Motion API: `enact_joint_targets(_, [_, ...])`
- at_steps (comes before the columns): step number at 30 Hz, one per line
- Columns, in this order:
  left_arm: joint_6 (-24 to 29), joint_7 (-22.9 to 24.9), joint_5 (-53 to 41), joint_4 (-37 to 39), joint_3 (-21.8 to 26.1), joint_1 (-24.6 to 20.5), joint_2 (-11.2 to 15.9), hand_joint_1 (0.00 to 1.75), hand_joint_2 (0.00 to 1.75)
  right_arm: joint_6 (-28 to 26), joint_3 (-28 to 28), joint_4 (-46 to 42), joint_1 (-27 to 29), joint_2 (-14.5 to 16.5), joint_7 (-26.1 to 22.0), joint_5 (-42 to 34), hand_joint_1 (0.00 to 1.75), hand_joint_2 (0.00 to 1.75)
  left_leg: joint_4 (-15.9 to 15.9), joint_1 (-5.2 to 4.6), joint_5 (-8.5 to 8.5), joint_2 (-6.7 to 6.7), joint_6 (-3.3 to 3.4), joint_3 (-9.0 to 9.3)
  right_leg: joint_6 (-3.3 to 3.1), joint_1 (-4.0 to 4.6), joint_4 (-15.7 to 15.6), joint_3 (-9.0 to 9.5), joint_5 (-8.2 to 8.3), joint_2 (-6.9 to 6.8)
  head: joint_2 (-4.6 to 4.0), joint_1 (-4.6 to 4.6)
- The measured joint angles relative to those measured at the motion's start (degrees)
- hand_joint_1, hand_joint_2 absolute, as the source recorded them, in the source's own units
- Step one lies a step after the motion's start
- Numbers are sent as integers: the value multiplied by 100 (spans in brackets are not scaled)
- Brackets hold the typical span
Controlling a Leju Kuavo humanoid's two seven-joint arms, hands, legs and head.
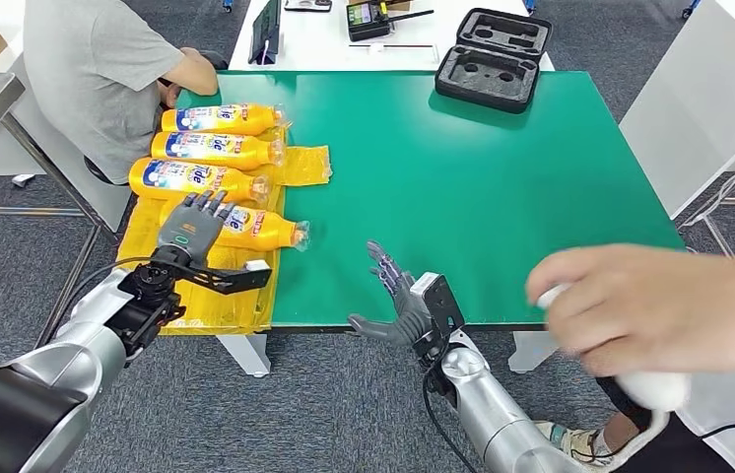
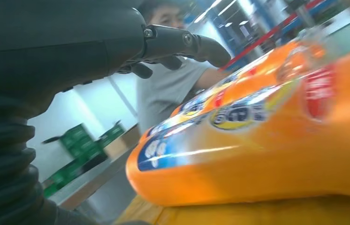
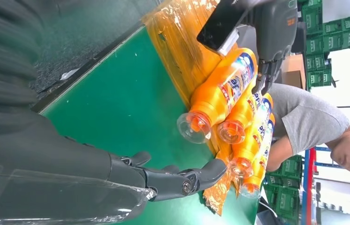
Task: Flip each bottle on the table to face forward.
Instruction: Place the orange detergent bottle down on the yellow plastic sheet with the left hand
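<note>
— Head view first: what about containers?
— Open black foam-lined case (image 1: 494,59) at far edge of green table (image 1: 482,187), cutouts showing, nothing seen inside.
— And the task's things?
— Four orange bottles lying on their sides in a row on yellow plastic sheet (image 1: 208,286) at table's left end, caps pointing right. Nearest bottle (image 1: 257,228) under left hand (image 1: 189,225), fingers draped over its base end; whether gripping or just resting, cannot tell. Next bottle (image 1: 196,179) just beyond, touching or nearly so.
— Right hand?
— Right hand (image 1: 395,301) at near edge, fingers spread, holding nothing.
— Open room?
— Wide bare green surface from bottle caps across to right edge. Sheet hanging over near-left corner.
— Anything around or in the way?
— Person in grey shirt (image 1: 98,69) seated at far left beside bottles. Another person's hand (image 1: 649,305), blurred, over near-right corner, close to right hand.
</note>
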Motion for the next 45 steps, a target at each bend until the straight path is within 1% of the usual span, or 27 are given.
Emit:
enact_joint_targets(1, [-27, 67, 15, 3, -1, 0, 1, 0, 0, -5, 0, 3, -3, 1, 0, 5, 0, 175, 0, 0, 0, 0, 0, 0, 0, 0, 0, 0, 0, 0, 0, -1])
enact_joint_targets(4, [3, 138, 104, 6, 10, 4, -11, 0, 0, -33, 0, 6, -5, 2, 1, 24, 0, 175, 0, 0, 0, -1, 0, 0, 0, 0, 0, 0, 0, 0, 0, -1])
enact_joint_targets(8, [149, 84, 203, -1, 25, 6, -35, 0, 0, -60, 0, 6, -2, 2, 1, 26, 0, 175, 0, -1, 0, 1, 0, 0, 0, -1, 0, -1, 0, 0, 0, -1])
enact_joint_targets(10, [476, -49, 360, -25, 81, 12, -54, 0, 0, -85, 0, 6, 5, 2, 1, 24, 0, 175, 0, -1, 0, 0, 0, 1, 0, 0, -1, -2, 0, 0, 0, -1])
enact_joint_targets(11, [797, -200, 536, -52, 148, 20, -71, 0, 0, -108, -1, 4, 16, 2, 1, 18, 0, 175, 0, -1, 0, -1, 0, 1, 0, -1, -1, -3, 0, 0, 0, -1])
enact_joint_targets(12, [1204, -462, 830, -95, 255, 39, -99, 0, 0, -141, -7, -9, 42, 1, 1, 9, 0, 175, 1, -1, 0, -1, 0, 1, 0, -1, -1, -3, 0, -1, 0, -1])
enact_joint_targets(13, [1633, -907, 1306, -160, 427, 77, -147, 0, 0, -178, -20, -50, 92, -2, 1, -2, 0, 175, 1, -2, 0, -2, 0, 1, 0, -1, -2, -3, 0, -1, 0, -1])
enact_joint_targets(14, [1973, -1537, 1952, -253, 664, 141, -217, 0, 0, -212, -41, -121, 168, -7, 0, -15, 0, 175, 1, -3, -1, -2, 0, 1, 0, -2, -2, -3, 0, -1, 0, -1])
enact_joint_targets(15, [2136, -2281, 2711, -371, 972, 237, -301, 0, 0, -243, -70, -222, 265, -14, 0, -27, 0, 175, 1, -4, -2, -2, 0, 1, 0, -3, -2, -2, 0, -1, 0, -1])
enact_joint_targets(16, [2073, -3049, 3534, -552, 1304, 382, -396, 0, 0, -266, -104, -342, 378, -22, 0, -34, 0, 175, 1, -6, -4, 0, 1, 1, 0, -4, -3, -2, -1, 0, 0, 0])
enact_joint_targets(17, [1836, -3657, 4262, -786, 1596, 574, -475, 0, 44, -283, -135, -473, 496, -30, -1, -33, 0, 175, 0, -7, -7, 2, 0, 1, 1, -6, -3, -2, -1, 3, 0, -1])
enact_joint_targets(18, [1496, -4048, 4911, -1107, 1837, 832, -540, 0, 87, -298, -169, -621, 631, -39, -1, -22, 0, 175, 0, -9, -10, 5, -1, 2, 0, -7, -4, -3, -2, 7, 0, 0])
enact_joint_targets(19, [1159, -4237, 5445, -1493, 1991, 1126, -586, 0, 131, -317, -205, -788, 778, -49, -1, -3, 0, 175, 0, -9, -14, 9, -2, 2, 0, -7, -5, -5, -3, 11, 0, 0])
enact_joint_targets(20, [895, -4277, 5856, -1880, 2087, 1429, -614, 0, 175, -346, -241, -969, 937, -59, -2, 21, 0, 175, 0, -9, -17, 11, -3, 2, -1, -7, -5, -7, -4, 13, 0, -2])
enact_joint_targets(22, [446, -4248, 6582, -2589, 2219, 1987, -652, 0, 175, -466, -320, -1337, 1263, -76, -2, 73, 0, 175, 0, -8, -23, 13, -7, 1, -3, -5, -6, -12, -7, 15, 0, -1])
enact_joint_targets(25, [-349, -4152, 7683, -3376, 2421, 2607, -720, 0, 175, -797, -446, -1831, 1662, -85, -2, 168, 0, 175, -1, -4, -25, 12, -10, -2, -4, -2, -7, -16, -12, 14, 0, -2])
enact_joint_targets(27, [-697, -4020, 8074, -3785, 2508, 2913, -789, 0, 175, -1040, -537, -2107, 1849, -83, -2, 230, 0, 175, -2, -3, -25, 11, -10, -4, -3, -2, -7, -16, -15, 13, 0, -1])
enact_joint_targets(28, [-762, -3964, 8131, -3946, 2523, 3034, -822, 0, 175, -1144, -579, -2220, 1920, -80, -2, 251, 0, 175, -3, -3, -25, 11, -10, -4, -3, -2, -7, -15, -15, 13, 0, -1])
enact_joint_targets(31, [-763, -3906, 8137, -4277, 2527, 3300, -914, 0, 175, -1350, -680, -2492, 2082, -69, -2, 279, 0, 175, -3, -3, -24, 11, -9, -4, -2, -3, -7, -14, -14, 13, 0, -1])
enact_joint_targets(34, [-696, -3907, 8090, -4419, 2522, 3450, -983, 0, 175, -1601, -754, -2678, 2194, -53, -2, 280, 0, 175, -3, -4, -23, 10, -8, -3, -2, -3, -7, -13, -13, 13, 0, -1])
enact_joint_targets(37, [-578, -3947, 8052, -4405, 2460, 3565, -1061, 0, 175, -2171, -806, -2855, 2304, -6, -2, 243, 0, 175, -2, -4, -23, 10, -8, -3, -2, -3, -7, -13, -13, 12, 0, -2])
enact_joint_targets(41, [-306, -4108, 8036, -4297, 2255, 3730, -1178, 0, 175, -3025, -822, -3030, 2427, 25, -2, 214, 0, 175, -2, -4, -24, 10, -9, -4, -2, -3, -7, -14, -13, 13, 0, -1])
enact_joint_targets(43, [-137, -4161, 7953, -4240, 2107, 3778, -1213, 0, 175, -3300, -820, -3082, 2467, 17, -2, 173, 0, 175, -2, -4, -25, 10, -9, -4, -2, -3, -8, -14, -14, 13, 0, -1])
enact_joint_targets(45, [-13, -4182, 7862, -4173, 1942, 3792, -1227, 0, 175, -3407, -821, -3122, 2497, 1, -2, 97, 4, 175, -2, -4, -25, 9, -9, -4, -1, -3, -8, -14, -14, 12, 0, -2])
